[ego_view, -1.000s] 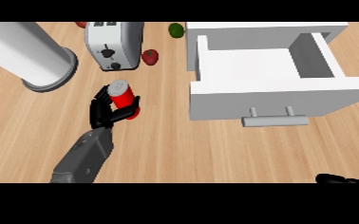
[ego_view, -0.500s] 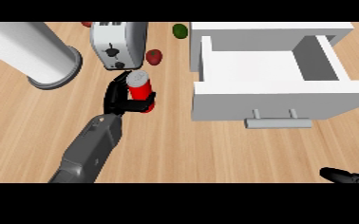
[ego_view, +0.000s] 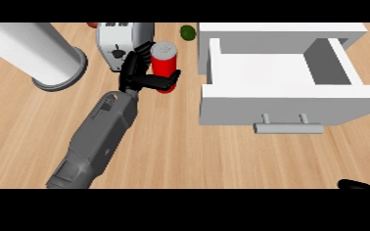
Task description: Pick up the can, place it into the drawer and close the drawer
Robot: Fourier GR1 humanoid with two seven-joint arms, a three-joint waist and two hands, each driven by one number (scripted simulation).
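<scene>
My left hand (ego_view: pixel 140 76) holds a red can (ego_view: pixel 164 65) with a grey top, fingers and thumb curled round it. Can and hand hang above the wooden counter, just left of the open white drawer (ego_view: pixel 279 108). The drawer's inside is bare and its grey handle (ego_view: pixel 288 125) faces me. Only a black tip of my right hand (ego_view: pixel 354 184) shows at the lower right edge, so its fingers cannot be read.
A white toaster (ego_view: pixel 115 44) sits behind the left hand. At the far left stands a large white cylinder (ego_view: pixel 39 57). A green round thing (ego_view: pixel 188 32) lies near the drawer's back left corner. A small red thing (ego_view: pixel 93 25) peeks out behind the toaster.
My left hand has carried the can up and to the right, closer to the drawer. The view has shifted slightly, so the toaster and drawer sit a little further right in it.
</scene>
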